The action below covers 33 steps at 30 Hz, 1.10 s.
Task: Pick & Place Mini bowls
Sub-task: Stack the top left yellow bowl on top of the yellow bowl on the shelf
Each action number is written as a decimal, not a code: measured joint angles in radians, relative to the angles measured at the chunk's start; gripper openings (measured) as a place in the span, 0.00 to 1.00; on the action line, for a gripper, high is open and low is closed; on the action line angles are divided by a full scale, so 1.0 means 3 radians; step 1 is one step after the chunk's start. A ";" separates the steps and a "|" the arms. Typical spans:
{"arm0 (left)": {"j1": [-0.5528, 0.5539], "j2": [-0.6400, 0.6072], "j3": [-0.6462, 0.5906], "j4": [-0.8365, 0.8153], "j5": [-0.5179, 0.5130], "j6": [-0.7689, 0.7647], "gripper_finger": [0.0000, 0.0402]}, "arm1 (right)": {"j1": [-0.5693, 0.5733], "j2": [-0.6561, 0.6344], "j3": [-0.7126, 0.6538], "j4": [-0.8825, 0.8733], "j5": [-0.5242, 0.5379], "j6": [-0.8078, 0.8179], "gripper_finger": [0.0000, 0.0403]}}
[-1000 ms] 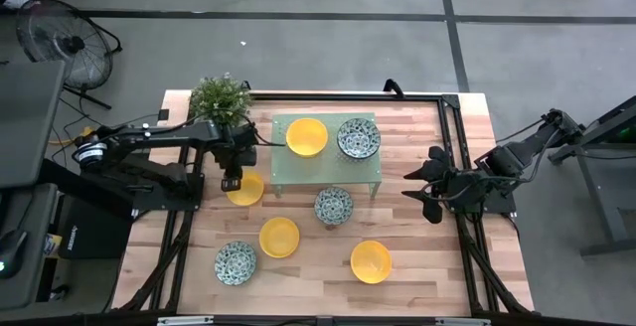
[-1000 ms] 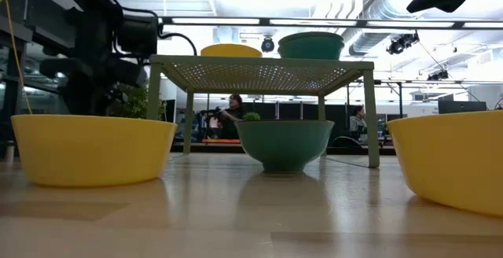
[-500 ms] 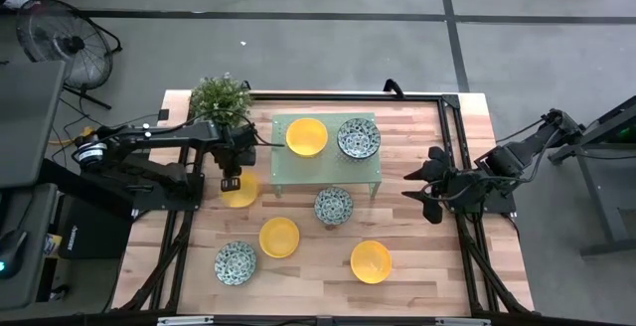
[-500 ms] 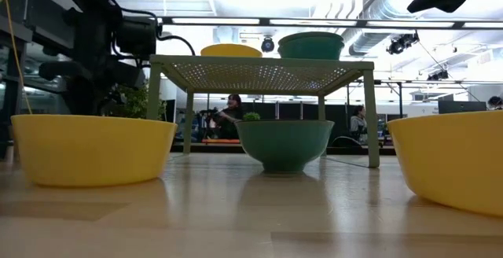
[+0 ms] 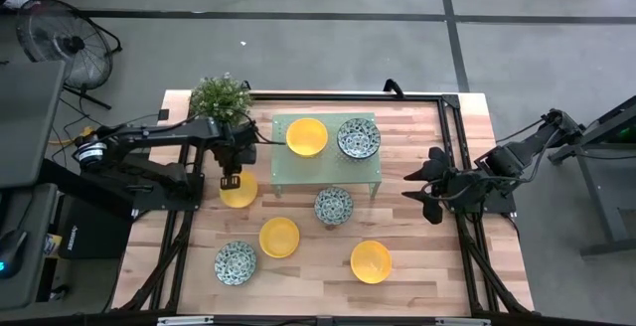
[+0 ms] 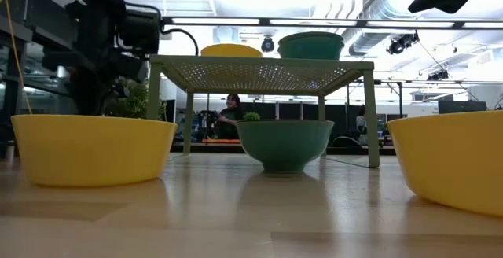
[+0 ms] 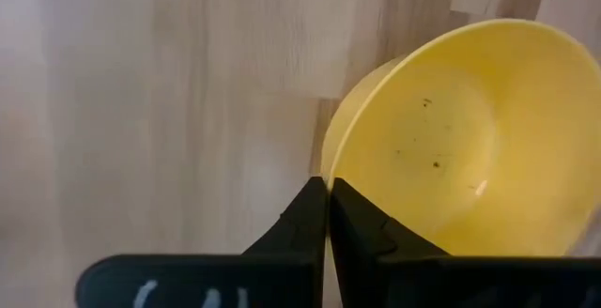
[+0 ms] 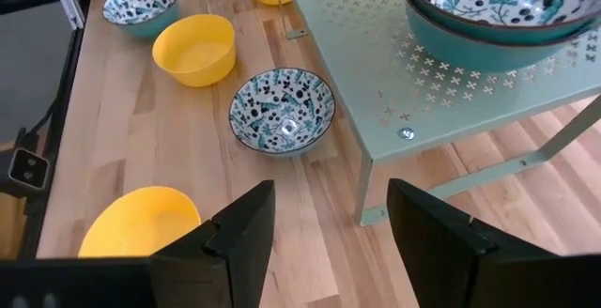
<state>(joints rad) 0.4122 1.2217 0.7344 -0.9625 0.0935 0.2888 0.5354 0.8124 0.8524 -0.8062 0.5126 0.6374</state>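
Yellow bowl point(image 7: 451, 139) beside the green stand point(image 5: 326, 174) on the table point(image 5: 417, 266): the left pincer point(image 7: 328, 216) has closed on its thin rim. Probably light, stiff and slippery; the rim suits gripping. Right pincer point(image 8: 329, 216) waits open.

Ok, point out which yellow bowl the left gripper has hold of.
The yellow bowl beside the stand's left end, alone among the yellow bowls in having the left gripper shut on its rim.
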 joint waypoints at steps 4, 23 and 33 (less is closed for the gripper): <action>0.0000 0.0000 0.0283 -0.0285 -0.0017 0.0088 0.00 | 0.0000 0.0000 0.0000 0.0000 -0.0094 0.0115 0.48; -0.0001 0.0000 0.1768 -0.1532 -0.0168 0.0156 0.00 | 0.0000 0.0000 0.0000 -0.0040 -0.0085 -0.0039 0.48; -0.0001 0.0079 0.2565 -0.1516 -0.0168 0.0156 0.00 | 0.0000 -0.0001 0.0000 -0.0043 -0.0055 -0.0118 0.48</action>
<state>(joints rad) 0.4118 1.2454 1.5040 -1.4172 0.0429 0.3355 0.5354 0.8122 0.8524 -0.8192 0.4960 0.6020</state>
